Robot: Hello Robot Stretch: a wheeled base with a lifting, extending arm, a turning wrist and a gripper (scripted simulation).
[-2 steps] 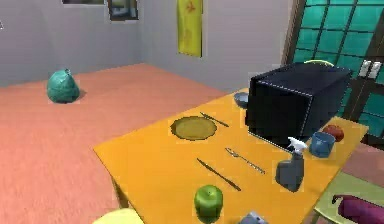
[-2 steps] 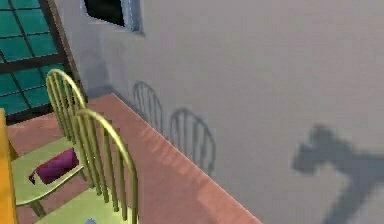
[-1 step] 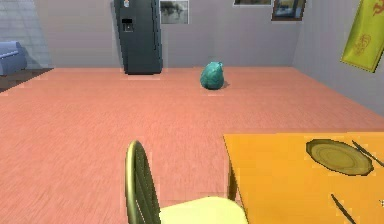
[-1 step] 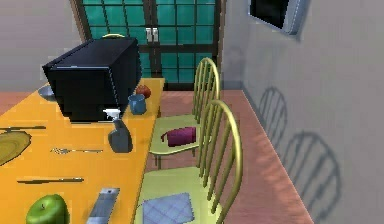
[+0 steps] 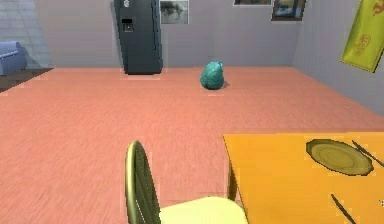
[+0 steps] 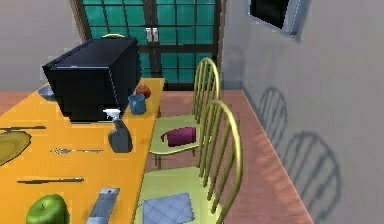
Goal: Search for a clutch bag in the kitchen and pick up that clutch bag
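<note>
A maroon pouch, perhaps the clutch bag, lies on a chair.

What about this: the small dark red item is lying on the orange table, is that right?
No. The dark red item lies on a yellow chair's seat beside the orange table, not on the table; the arm side view shows it.
</note>
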